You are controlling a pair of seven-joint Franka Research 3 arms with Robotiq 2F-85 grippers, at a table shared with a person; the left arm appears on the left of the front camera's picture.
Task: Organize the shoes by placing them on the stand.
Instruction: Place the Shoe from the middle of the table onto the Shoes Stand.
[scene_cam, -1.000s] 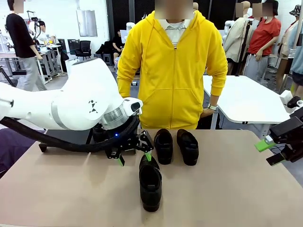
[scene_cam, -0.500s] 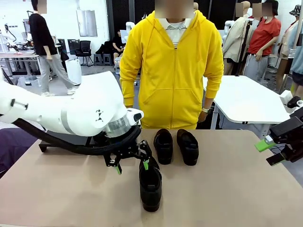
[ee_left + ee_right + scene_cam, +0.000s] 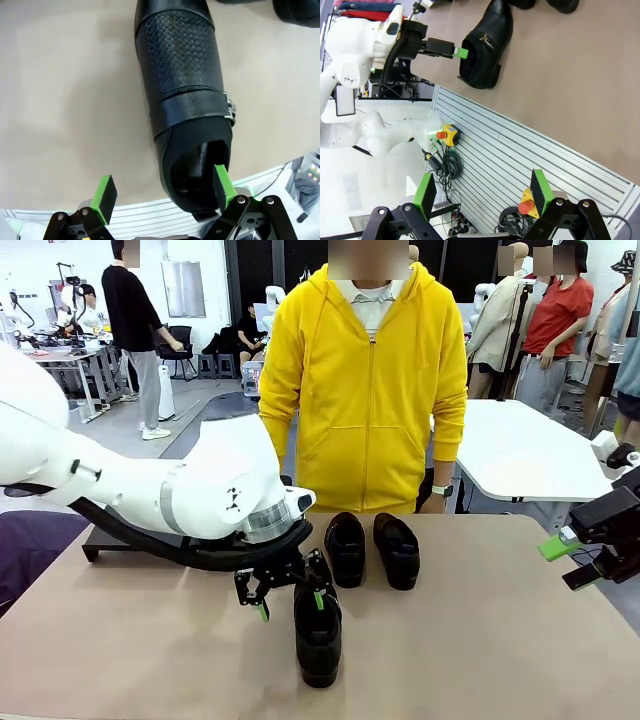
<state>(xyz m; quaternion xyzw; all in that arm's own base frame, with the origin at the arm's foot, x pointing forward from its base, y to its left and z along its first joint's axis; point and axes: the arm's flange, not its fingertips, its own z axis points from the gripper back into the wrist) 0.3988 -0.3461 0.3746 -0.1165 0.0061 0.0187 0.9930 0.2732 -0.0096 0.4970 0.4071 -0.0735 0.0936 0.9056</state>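
Tabletop (image 3: 480, 640), shoe pair (image 3: 346, 548) beyond near shoe (image 3: 318, 640)

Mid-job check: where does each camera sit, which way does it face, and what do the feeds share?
Front: fixed on the robot's side, facing across the table to the person; left arm reaches in, right jaws at right edge.
Left wrist: looks down past open left jaws onto the near shoe.
Right wrist: beyond the table's edge, past open right jaws toward that shoe and left arm.
Shared: all three show the near shoe.

The left arm (image 3: 200, 490) hides most of the stand (image 3: 105, 537) — the picture's edge cuts off the right gripper (image 3: 560, 565) behind its fingers.
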